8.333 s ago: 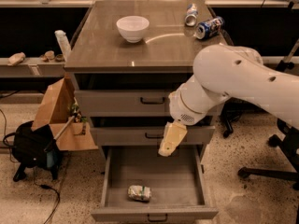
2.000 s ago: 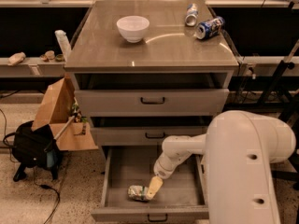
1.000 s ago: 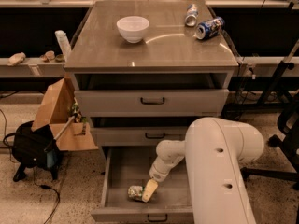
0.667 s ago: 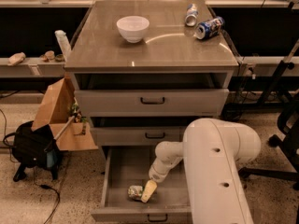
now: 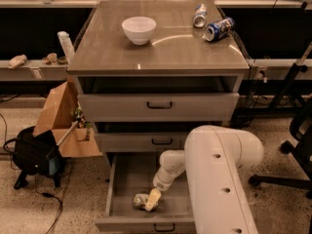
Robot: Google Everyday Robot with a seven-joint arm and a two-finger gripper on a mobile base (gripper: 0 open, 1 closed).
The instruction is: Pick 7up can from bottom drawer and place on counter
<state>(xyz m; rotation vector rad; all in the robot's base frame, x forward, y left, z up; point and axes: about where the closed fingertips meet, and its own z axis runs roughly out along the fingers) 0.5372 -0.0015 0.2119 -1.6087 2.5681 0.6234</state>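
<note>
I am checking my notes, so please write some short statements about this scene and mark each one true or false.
1. The pale, dented 7up can lies in the open grey bottom drawer. True.
2. The gripper hangs above the glossy grey-brown counter. False: it is down in the bottom drawer, at the 7up can.
3. The round white bowl stands on the counter. True.
4. The blue drink can lies in the bottom drawer. False: it lies on its side on the counter.

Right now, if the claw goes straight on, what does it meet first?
The claw, down inside the bottom drawer, points at the 7up can and would probably meet it first; they may be touching.
</note>
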